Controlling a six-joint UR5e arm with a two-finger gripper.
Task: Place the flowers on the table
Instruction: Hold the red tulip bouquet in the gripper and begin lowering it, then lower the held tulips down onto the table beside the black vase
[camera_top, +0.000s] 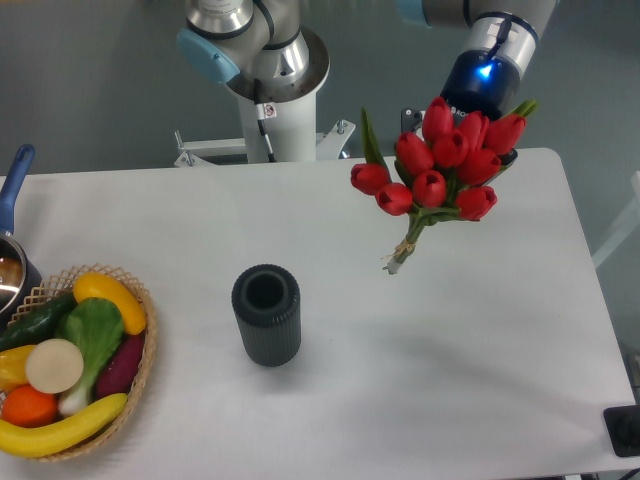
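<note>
The flowers (440, 165), a bunch of red tulips with green stems tied with string, hang tilted in the air above the back right of the white table (450, 350). The blooms point up and right, and the stem ends (396, 262) point down and left, clear of the tabletop. My gripper (498, 150) comes in from the upper right and is shut on the bunch behind the blooms. Its fingers are mostly hidden by the tulip heads.
A ribbed dark grey vase (266, 313) stands upright and empty at the table's middle left. A wicker basket (140, 345) of fruit and vegetables sits at the front left corner. A pot with a blue handle (12, 190) is at the left edge. The robot base (275, 90) stands behind the table.
</note>
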